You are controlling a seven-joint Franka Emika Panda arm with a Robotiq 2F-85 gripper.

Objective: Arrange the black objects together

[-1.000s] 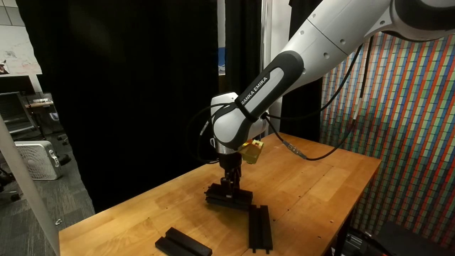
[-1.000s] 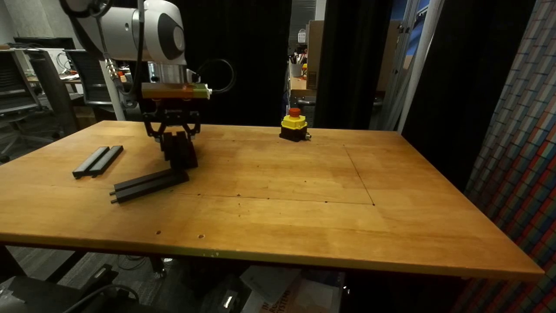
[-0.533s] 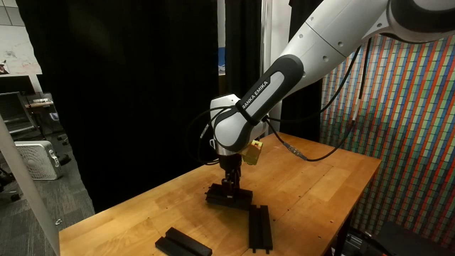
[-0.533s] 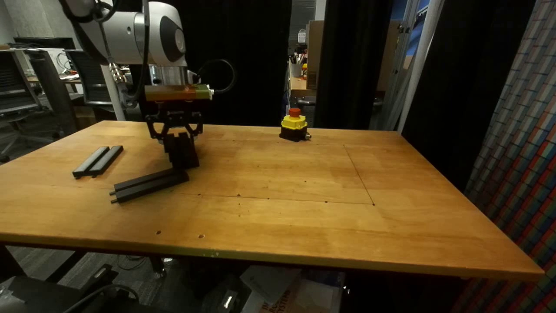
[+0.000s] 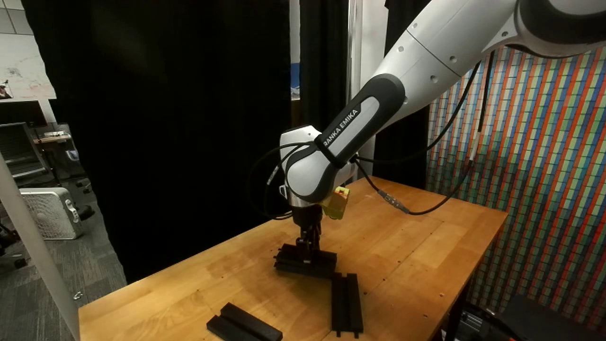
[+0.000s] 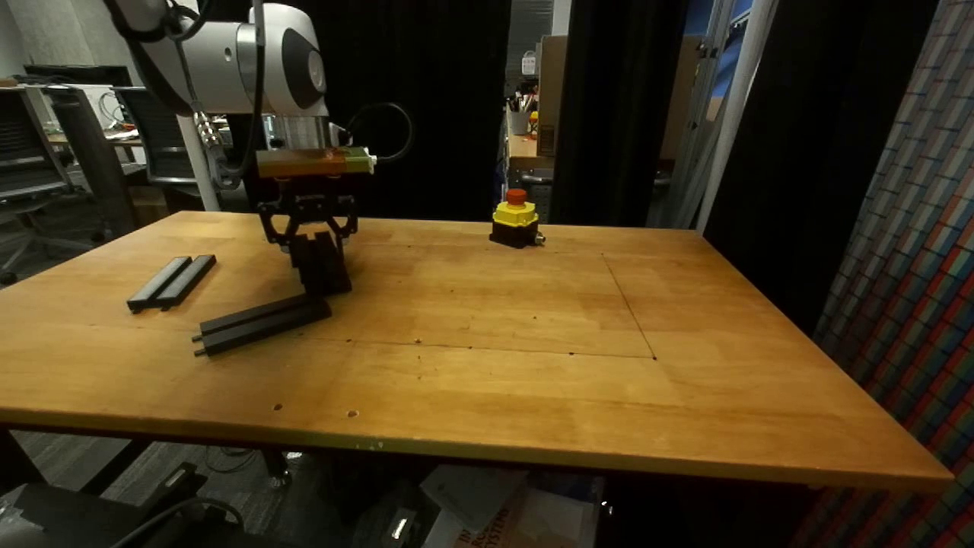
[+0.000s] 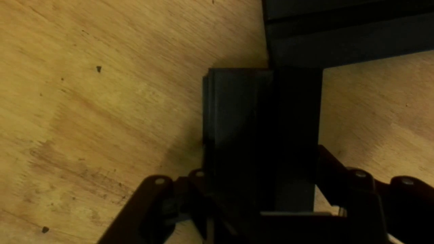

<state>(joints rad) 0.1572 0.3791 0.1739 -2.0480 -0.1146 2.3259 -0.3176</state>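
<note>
In an exterior view, closest of all, a grooved matte black bar [image 5: 244, 326] lay flat on a honey-coloured wooden tabletop [image 5: 189, 296], whose streaked grain was pitted with small dark holes. The bar's long axis slanted from upper left to lower right, its lower end cut off by the frame. Apart from it, on the right, lay a second grooved black bar [image 5: 348, 303], its axis running nearly straight away and two short pegs pointing nearward. Whether each shape was one piece or two slats side by side could not be told.

Farther back, a third grooved black bar [image 5: 322, 266] ran crosswise, pegs at its left end. The wrist view showed its stepped, layered-looking edge; its other end met a corner of the second bar, touching or barely apart. The black metal gripper [image 6: 318, 253] stood over it, hiding its middle, with fingers [image 7: 335, 179] set along both long sides; whether they pinched or merely straddled it could not be told. Above rose the smooth white arm [image 5: 426, 61].

Well apart, near the table's far edge, stood a red button on a yellow housing [image 6: 515, 216]. Beyond hung dull black curtains [image 5: 156, 118].
</note>
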